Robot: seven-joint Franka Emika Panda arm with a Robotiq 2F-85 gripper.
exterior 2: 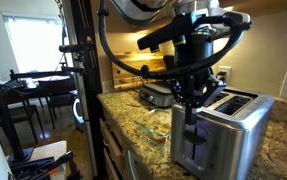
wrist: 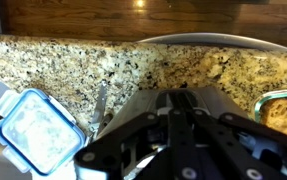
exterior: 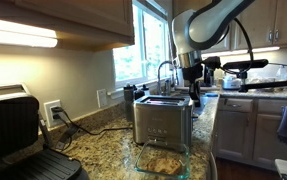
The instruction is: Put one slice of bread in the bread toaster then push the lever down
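The boxy brushed-steel bread toaster (exterior: pixel 163 122) is set on a speckled granite counter (exterior: pixel 103 140). A rough, golden-brown slice of bread (exterior: pixel 163 160) is seen lying in a clear glass dish (exterior: pixel 140 166) just in front of it. The black gripper (exterior 2: pixel 190 100) is poised at the toaster's end; its jaws are shut.

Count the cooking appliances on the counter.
2: the bread toaster next to the glass dish, and the black grill press farther along the counter. Others may sit out of view.
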